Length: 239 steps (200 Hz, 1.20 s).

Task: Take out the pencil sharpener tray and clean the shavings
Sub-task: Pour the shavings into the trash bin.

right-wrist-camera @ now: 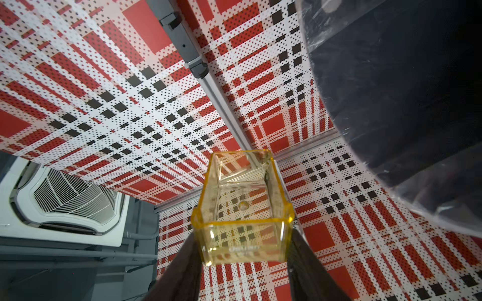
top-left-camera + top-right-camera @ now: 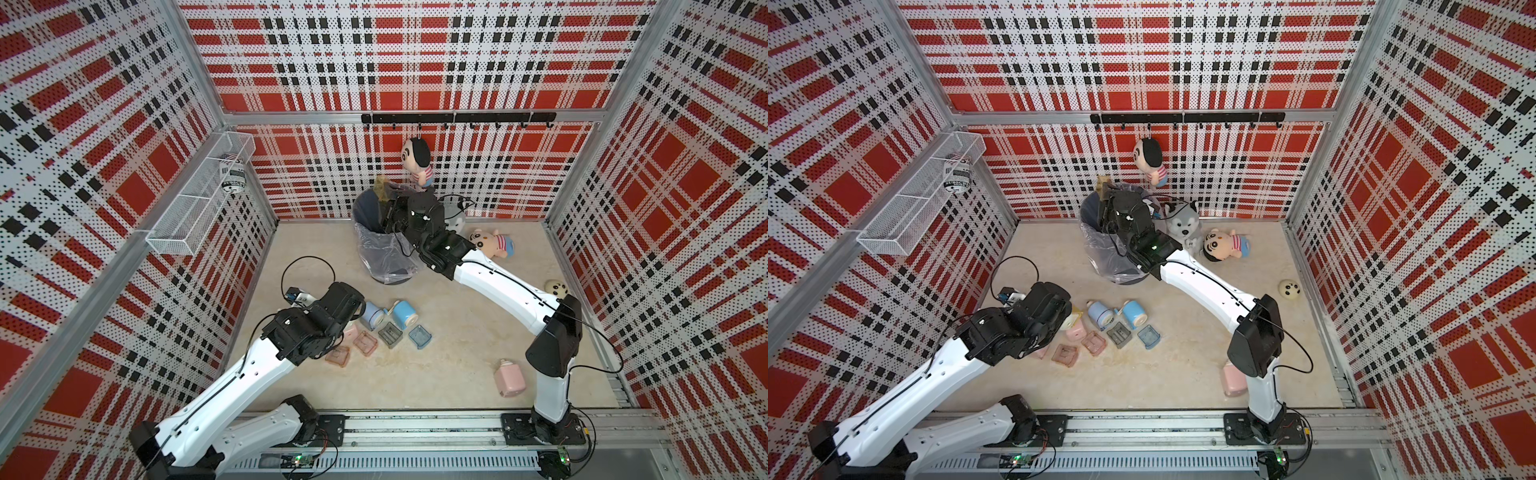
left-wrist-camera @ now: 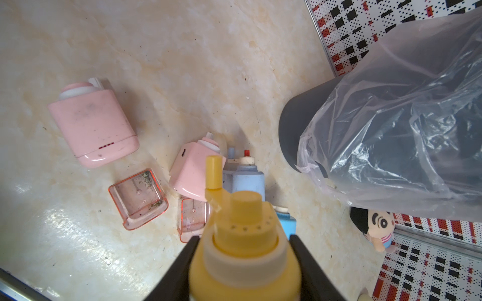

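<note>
Bin, bag-lined, stands far centre. At its far rim the right tool clamps the yellow tray, which is nearly bare. Near left, the left tool grips the yellow sharpener. Four loose trays lie on the table: pink tray with shaving flecks, second pink tray, grey tray and blue tray.

You can read only one word: "SUBSCRI", cut off where the surface curves away. It stands in pale capitals on a dark band round the printed can, which lies at the far end of the wire basket. Both top views show it. The yellow tray bears faint raised lettering on its near wall, too blurred for you to read.
</note>
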Tool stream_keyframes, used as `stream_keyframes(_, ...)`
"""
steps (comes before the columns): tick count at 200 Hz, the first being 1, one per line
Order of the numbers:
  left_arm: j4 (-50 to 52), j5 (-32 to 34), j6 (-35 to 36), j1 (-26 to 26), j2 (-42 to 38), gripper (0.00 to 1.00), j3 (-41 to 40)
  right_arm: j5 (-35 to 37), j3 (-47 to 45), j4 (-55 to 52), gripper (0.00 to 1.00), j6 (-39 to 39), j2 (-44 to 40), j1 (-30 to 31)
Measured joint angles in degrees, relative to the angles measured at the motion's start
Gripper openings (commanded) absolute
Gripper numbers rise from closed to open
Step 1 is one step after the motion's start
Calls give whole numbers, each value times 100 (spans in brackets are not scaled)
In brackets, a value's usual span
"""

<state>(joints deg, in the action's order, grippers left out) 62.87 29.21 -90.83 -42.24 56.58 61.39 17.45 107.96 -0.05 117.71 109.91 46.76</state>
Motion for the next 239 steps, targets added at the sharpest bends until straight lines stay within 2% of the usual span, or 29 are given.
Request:
stream_keyframes(37, -55, 0, 2, -9, 39, 36, 0, -20, -669, -31, 44, 63, 20, 0)
stream_keyframes(63, -70, 0, 4, -17, 39, 36, 0, -42, -586, -61, 44, 50, 46, 0)
stream_keyframes(109, -79, 0, 4, -28, 22, 36, 0, -4, 118, -85, 44, -111, 33, 0)
stream_keyframes(177, -118, 0, -2, -55, -4, 36, -4, -37, -837, 107, 44, -48, -26, -59)
stream_keyframes(239, -177, 0, -4, -63, -44, 36, -31, -92, -636, 90, 44, -173, -31, -122)
